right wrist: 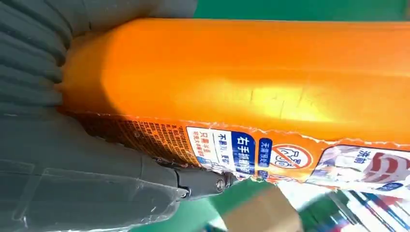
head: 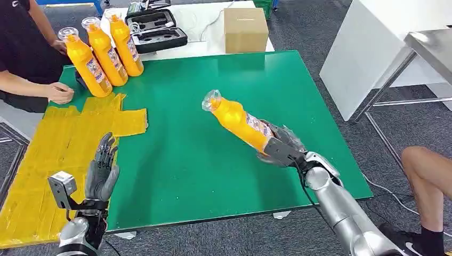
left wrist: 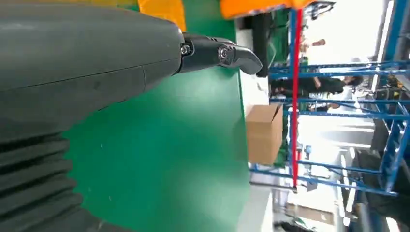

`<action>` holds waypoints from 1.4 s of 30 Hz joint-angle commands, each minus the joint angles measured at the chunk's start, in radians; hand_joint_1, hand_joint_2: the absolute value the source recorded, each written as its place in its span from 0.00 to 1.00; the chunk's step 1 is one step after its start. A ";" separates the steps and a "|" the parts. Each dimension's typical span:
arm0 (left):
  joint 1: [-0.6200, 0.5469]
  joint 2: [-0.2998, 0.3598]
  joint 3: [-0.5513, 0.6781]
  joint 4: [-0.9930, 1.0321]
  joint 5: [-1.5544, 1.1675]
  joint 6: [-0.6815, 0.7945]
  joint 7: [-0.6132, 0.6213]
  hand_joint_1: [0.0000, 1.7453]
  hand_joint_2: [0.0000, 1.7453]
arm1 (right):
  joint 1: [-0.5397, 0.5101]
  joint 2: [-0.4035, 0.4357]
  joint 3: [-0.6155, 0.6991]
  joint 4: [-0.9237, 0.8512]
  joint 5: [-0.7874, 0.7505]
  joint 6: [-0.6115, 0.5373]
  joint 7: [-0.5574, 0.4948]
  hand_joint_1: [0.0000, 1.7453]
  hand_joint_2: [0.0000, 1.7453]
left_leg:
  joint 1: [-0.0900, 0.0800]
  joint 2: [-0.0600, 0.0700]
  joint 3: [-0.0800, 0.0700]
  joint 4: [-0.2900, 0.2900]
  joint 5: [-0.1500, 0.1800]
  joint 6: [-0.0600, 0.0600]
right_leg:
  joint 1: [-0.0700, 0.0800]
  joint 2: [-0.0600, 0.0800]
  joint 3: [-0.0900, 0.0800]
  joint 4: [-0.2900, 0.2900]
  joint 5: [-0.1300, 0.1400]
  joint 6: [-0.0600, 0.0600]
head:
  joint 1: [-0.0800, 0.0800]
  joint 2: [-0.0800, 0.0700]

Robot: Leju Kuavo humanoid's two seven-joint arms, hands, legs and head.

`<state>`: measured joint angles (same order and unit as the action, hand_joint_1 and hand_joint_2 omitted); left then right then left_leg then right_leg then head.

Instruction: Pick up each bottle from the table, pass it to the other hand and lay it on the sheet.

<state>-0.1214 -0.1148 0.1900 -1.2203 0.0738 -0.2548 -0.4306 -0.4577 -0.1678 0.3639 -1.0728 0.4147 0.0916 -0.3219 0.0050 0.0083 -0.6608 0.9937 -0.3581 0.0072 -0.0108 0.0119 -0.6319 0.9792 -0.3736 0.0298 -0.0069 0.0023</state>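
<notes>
The right hand (head: pixel 281 146) grips a bottle (head: pixel 237 120) by its base, tilted with the cap toward the left hand (head: pixel 102 170) (fingers spread, holding nothing), which waits over the sheet's (head: pixel 48 154) edge, apparently ready for the handover.

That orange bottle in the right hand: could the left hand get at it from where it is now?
Probably yes. The bottle is held tilted by the right hand, its cap end toward the open left hand. Only bare green table lies between them.
</notes>
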 commanded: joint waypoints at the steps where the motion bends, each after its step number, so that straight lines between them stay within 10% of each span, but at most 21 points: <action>1: -0.019 -0.030 -0.073 0.029 0.114 0.003 0.060 0.00 1.00 | -0.055 0.098 -0.001 -0.049 0.011 -0.008 0.034 1.00 1.00 | 0.000 0.001 0.002 0.001 -0.003 0.000 | 0.000 0.001 0.001 0.001 -0.002 -0.001 | 0.000 0.000; 15: -0.037 -0.027 -0.253 0.056 0.426 -0.163 0.162 0.00 1.00 | -0.201 0.277 0.192 0.237 0.036 0.015 0.046 1.00 1.00 | -0.001 0.002 0.000 0.000 -0.002 -0.001 | -0.001 0.002 -0.001 0.000 -0.001 -0.001 | 0.000 0.000; 42: -0.128 -0.052 -0.248 0.156 0.405 -0.096 0.120 0.00 1.00 | -0.139 0.494 0.635 0.423 0.133 0.005 0.074 1.00 1.00 | 0.001 -0.003 0.001 0.000 -0.003 -0.002 | 0.001 -0.004 0.000 0.000 -0.004 -0.002 | 0.000 0.000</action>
<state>-0.1728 -0.1637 -0.0545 -1.1620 0.4898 -0.3693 -0.3120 -0.6073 0.2853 0.8052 -0.7611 0.5222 0.0908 -0.2438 0.0052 0.0082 -0.6663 0.9936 -0.3578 0.0062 -0.0109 0.0108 -0.6389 0.9794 -0.3745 0.0288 -0.0065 0.0023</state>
